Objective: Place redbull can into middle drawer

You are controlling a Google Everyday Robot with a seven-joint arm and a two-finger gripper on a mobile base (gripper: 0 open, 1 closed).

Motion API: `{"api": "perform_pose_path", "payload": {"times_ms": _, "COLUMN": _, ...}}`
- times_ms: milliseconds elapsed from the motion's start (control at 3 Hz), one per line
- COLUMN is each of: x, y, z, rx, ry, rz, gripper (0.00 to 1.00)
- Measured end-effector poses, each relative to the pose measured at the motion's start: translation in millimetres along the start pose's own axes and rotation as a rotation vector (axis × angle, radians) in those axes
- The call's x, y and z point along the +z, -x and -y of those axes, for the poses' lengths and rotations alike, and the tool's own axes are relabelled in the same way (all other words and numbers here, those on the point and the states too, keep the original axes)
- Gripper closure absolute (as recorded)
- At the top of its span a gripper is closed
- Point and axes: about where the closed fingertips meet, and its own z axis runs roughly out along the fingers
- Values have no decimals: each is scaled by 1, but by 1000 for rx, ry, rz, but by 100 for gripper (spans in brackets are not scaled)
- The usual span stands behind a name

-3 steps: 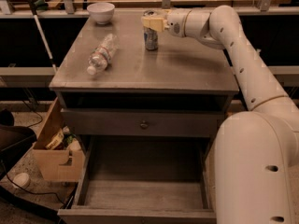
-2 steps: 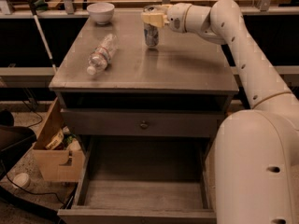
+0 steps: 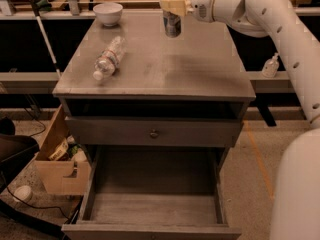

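The redbull can [image 3: 171, 24] is a slim silver-and-blue can, held upright above the back of the grey cabinet's top [image 3: 165, 69]. My gripper [image 3: 173, 6] reaches in from the right and is shut on the can's upper part. The middle drawer [image 3: 155, 206] is pulled out at the bottom of the cabinet, its bare plank floor in view with nothing in it. It lies well below and in front of the gripper.
A clear plastic water bottle [image 3: 108, 59] lies on the cabinet top at the left. A white bowl [image 3: 107, 13] stands at the back left. A closed drawer with a small knob [image 3: 154, 132] sits above the open one. A cardboard box [image 3: 59, 170] stands on the floor to the left.
My gripper has risen with the can, which has left the cabinet top and hangs a little higher and farther back than before.
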Motion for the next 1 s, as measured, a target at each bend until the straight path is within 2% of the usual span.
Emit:
{"api": "perform_pose_path", "payload": {"times_ms": 333, "x": -44, "y": 41, "z": -28, "rx": -80, "ry": -53, "rz": 41, "gripper": 100}}
{"api": "perform_pose_path", "payload": {"times_ms": 667, "x": -79, "y": 37, "z": -59, "rx": -105, "ry": -92, "rz": 83, "gripper": 100}}
{"api": "perform_pose_path", "payload": {"times_ms": 1000, "x": -104, "y": 15, "z": -120, "rx": -71, "ry": -44, "rz": 106, "gripper": 100}}
